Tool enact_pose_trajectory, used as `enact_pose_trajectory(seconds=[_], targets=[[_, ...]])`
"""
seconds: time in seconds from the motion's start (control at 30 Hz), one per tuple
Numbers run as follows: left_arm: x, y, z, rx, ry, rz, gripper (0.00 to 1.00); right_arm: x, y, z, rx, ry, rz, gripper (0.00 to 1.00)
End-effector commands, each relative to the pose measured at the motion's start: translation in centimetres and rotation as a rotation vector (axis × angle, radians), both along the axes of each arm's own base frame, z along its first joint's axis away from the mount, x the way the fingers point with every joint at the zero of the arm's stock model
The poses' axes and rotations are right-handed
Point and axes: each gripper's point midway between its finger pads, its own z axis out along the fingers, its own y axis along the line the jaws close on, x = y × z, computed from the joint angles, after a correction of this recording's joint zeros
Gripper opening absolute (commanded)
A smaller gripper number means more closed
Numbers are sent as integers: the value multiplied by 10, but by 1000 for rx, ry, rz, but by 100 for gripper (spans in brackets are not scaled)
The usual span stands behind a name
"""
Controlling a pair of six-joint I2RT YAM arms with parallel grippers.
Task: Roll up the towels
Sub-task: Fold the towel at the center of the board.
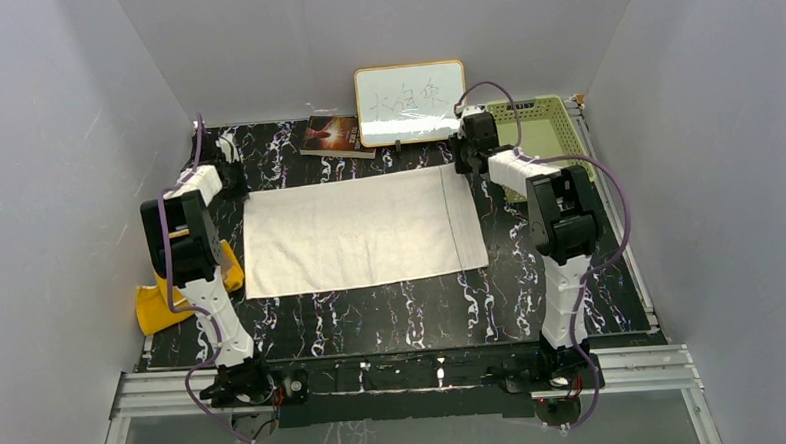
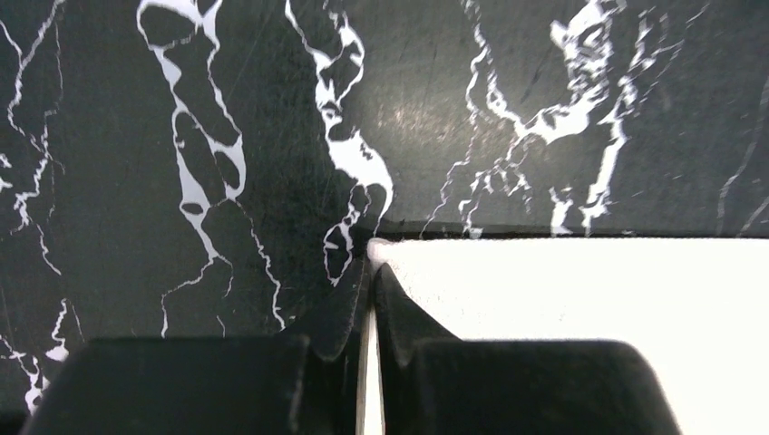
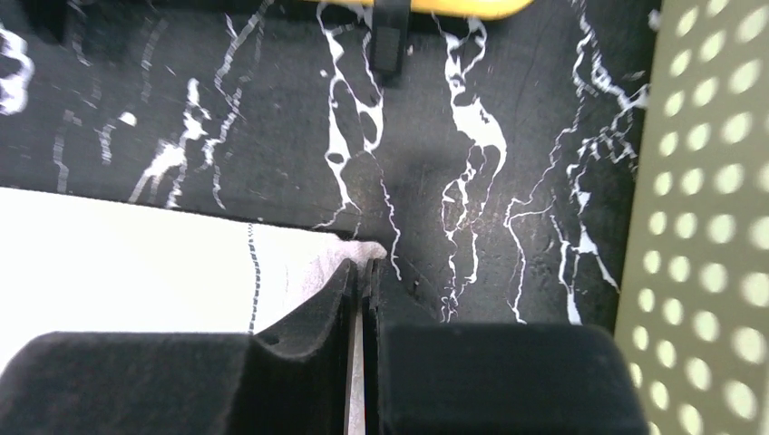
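The cream-white towel point(image 1: 359, 233) lies spread flat in the middle of the black marbled table. My left gripper point(image 1: 235, 185) is at its far left corner. In the left wrist view that gripper point(image 2: 373, 258) is shut, with the towel point(image 2: 589, 299) corner pinched between the fingertips. My right gripper point(image 1: 461, 162) is at the far right corner. Its wrist view shows the gripper point(image 3: 363, 265) shut on the corner of the towel point(image 3: 127, 263), just past the stitched line. The orange-yellow towel point(image 1: 157, 304) lies crumpled at the table's left edge, partly hidden by the left arm.
A whiteboard point(image 1: 410, 101) with an orange frame stands at the back, a dark book point(image 1: 335, 134) to its left. A green perforated basket point(image 1: 540, 125) sits at the back right, close beside the right gripper; its wall point(image 3: 707, 227) fills that wrist view's right side. Grey walls enclose the table.
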Motion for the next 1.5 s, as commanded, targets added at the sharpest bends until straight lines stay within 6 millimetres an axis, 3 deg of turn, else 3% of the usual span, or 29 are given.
enact_pose_trajectory(seconds=[0.0, 0.2, 0.4, 0.6, 0.77, 0.93, 1.13, 1.27, 1.47], targets=[[28, -1, 68, -28, -197, -7, 0, 25, -12, 93, 30, -218, -70, 0], [58, -7, 87, -70, -286, -37, 0, 40, -30, 115, -20, -269, -119, 0], [60, -10, 107, -72, -362, -47, 0, 16, -53, 125, -34, -337, -239, 0], [20, -27, 108, -122, -398, -48, 0, -35, -72, 144, 86, -436, -391, 0], [-29, -36, 97, -137, -375, -5, 0, -83, -88, 140, 174, -442, -516, 0], [-70, -40, 82, -140, -301, 38, 0, -128, -96, 115, 216, -378, -577, 0], [-102, -41, 65, -128, -215, 58, 0, -166, -94, 87, 234, -268, -577, 0], [-114, -48, 63, -161, -207, 69, 0, -183, -98, 83, 237, -250, -594, 0], [-132, -52, 71, -187, -215, 124, 0, -200, -100, 78, 235, -220, -603, 10]])
